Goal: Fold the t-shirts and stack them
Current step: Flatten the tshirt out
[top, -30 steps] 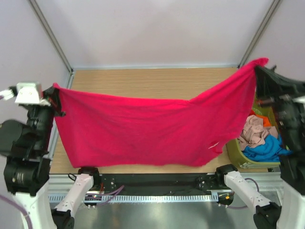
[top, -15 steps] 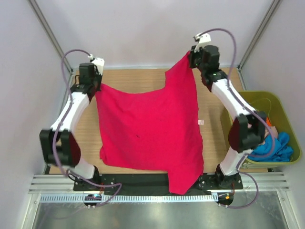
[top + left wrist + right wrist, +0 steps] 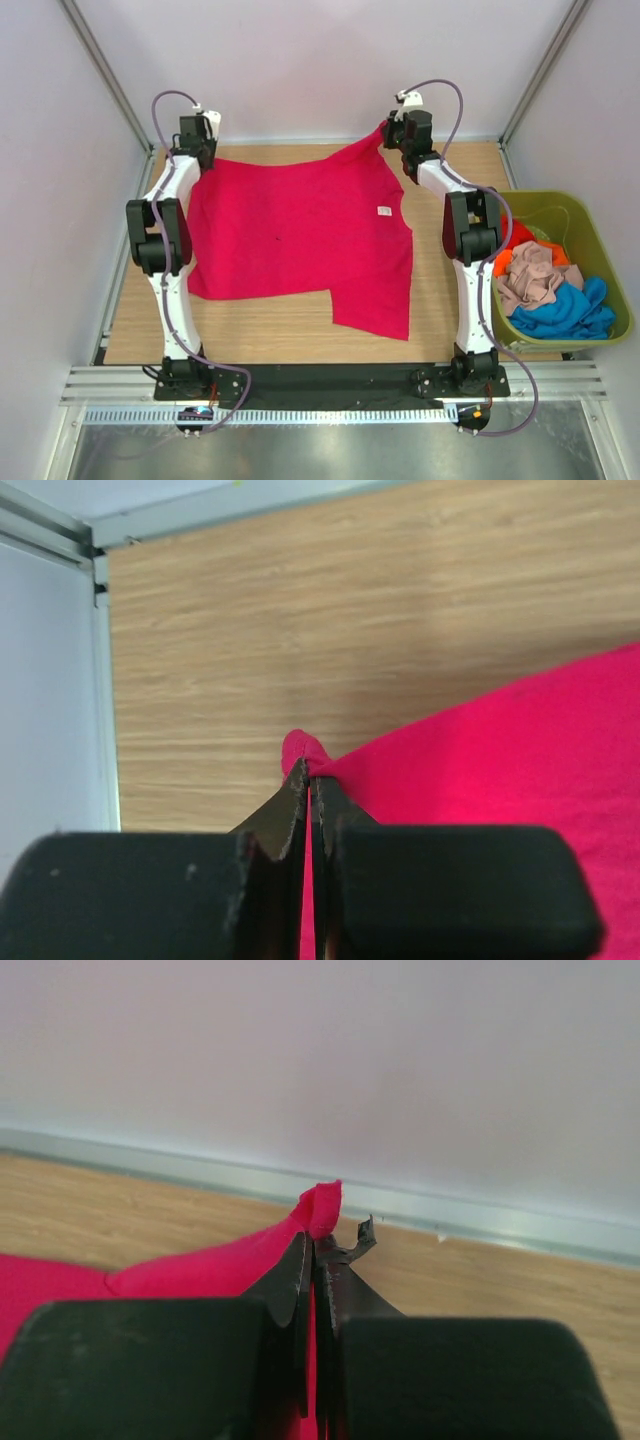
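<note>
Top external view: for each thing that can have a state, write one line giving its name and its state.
red t-shirt, spread open on the table, unfolded, pinched at both far corners
left gripper, shut on red t-shirt
right gripper, shut on red t-shirt
beige-pink t-shirt, crumpled in the tub
blue t-shirt, crumpled in the tub
orange-red t-shirt, crumpled, mostly buried
tub, upright, holding three crumpled shirts

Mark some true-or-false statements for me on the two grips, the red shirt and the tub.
The left fingers are shut on a corner of the red t-shirt. True.
The right fingers are open and empty. False: they pinch the shirt's other far corner.
The red t-shirt lies spread on the table. True.
The green tub is empty. False: it holds a blue shirt, a beige shirt and an orange shirt.
</note>
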{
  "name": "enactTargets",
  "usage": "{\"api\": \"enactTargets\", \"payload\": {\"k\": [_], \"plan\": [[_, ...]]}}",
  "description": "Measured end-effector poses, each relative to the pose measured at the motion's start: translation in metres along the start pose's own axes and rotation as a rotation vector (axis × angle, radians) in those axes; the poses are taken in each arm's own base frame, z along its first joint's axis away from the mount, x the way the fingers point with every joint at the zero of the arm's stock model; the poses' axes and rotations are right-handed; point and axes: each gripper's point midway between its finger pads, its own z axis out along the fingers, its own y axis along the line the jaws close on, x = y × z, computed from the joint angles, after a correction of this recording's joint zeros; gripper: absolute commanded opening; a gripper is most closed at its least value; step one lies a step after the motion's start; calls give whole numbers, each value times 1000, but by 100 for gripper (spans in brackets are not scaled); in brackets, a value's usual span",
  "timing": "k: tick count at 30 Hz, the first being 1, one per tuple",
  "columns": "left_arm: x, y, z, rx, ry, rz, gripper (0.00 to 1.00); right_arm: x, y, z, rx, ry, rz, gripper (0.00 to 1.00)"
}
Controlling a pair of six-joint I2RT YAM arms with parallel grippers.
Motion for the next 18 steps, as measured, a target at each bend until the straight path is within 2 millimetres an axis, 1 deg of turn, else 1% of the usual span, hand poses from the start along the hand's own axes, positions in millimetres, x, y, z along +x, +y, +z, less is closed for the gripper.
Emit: {"api": "enactTargets", "payload": {"k": [2,6,9,12,15,18], "plan": [[-6,6,2,-6,-17,-10,0,-17,-1,5,-4,-49,-1,1],[-3,17,4,-38,-16,-31,0,-44,3,6,-32,-145,-10,1],[1,26,4,-86,-3,-45,0,-49,6,6,-46,-162,-13,1],[2,38,0,-136,6,-49,0,-50,7,4,-50,-162,-14,1],[0,48,-13,-181,12,-52,0,-53,9,-4,-53,-157,-14,1],[-1,61,-39,-233,16,-58,0,-61,12,-21,-52,-155,-14,1]]}}
